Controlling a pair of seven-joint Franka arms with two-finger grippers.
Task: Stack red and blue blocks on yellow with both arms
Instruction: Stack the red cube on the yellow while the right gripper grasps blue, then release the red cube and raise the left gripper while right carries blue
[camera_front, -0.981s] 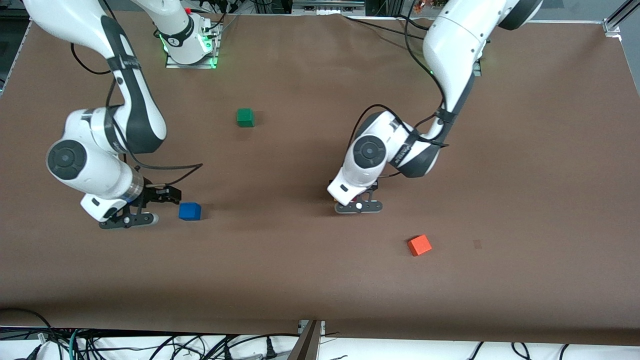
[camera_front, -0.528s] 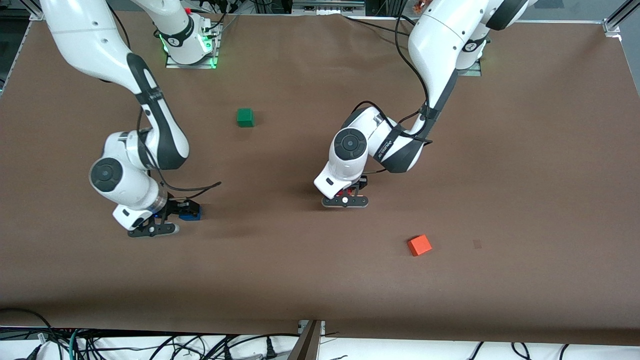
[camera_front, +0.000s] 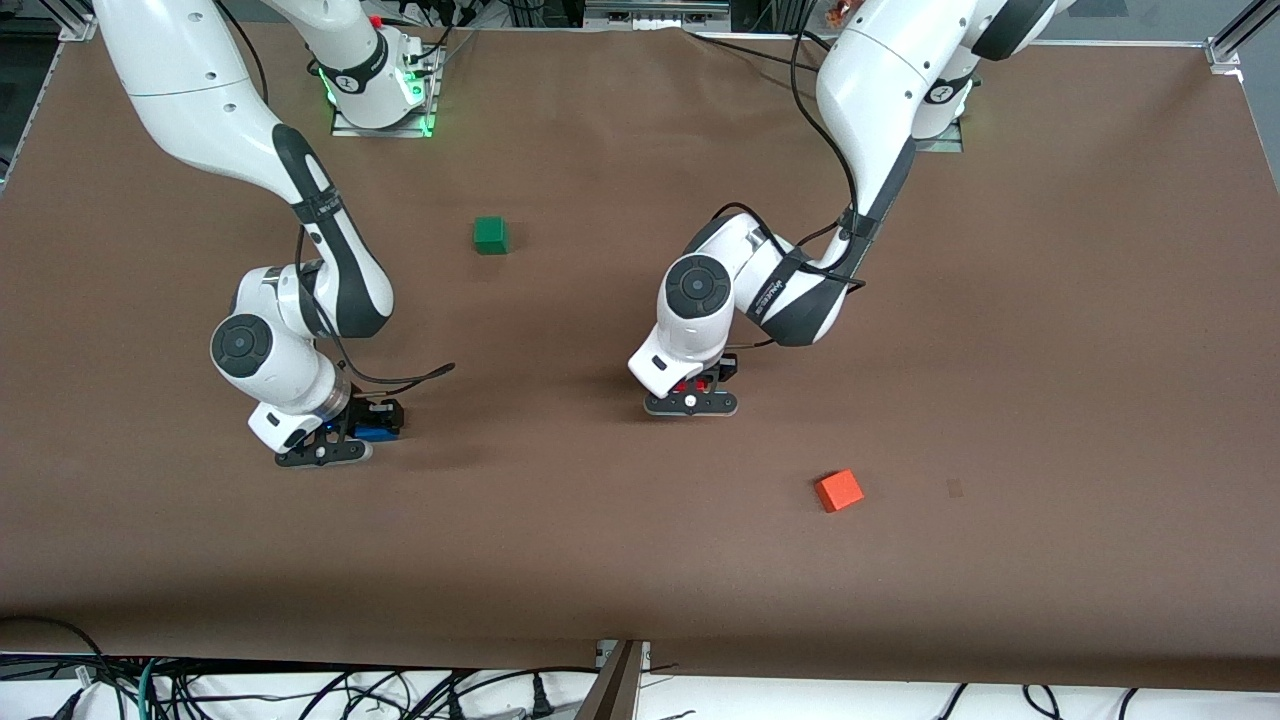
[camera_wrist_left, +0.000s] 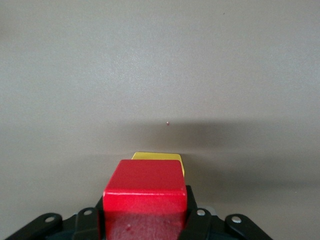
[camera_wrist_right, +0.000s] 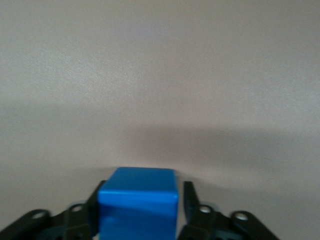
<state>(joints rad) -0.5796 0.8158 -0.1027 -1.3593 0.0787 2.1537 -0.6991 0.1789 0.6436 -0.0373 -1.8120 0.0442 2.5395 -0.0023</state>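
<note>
Brown worktop (camera_front: 1050, 300) carries everything. Left hand (camera_front: 692, 392), near the middle, grips the red block (camera_wrist_left: 145, 197), with the yellow block (camera_wrist_left: 159, 159) partly hidden just under it. Right hand (camera_front: 350, 437), low toward the right arm's end, has a finger on either side of the blue block (camera_wrist_right: 137, 202); whether it squeezes, I cannot tell.

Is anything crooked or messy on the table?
Nothing stands out. The red block sits in the left gripper over the yellow block, the blue block sits between the right gripper's fingers, and the green and orange cubes lie apart.
</note>
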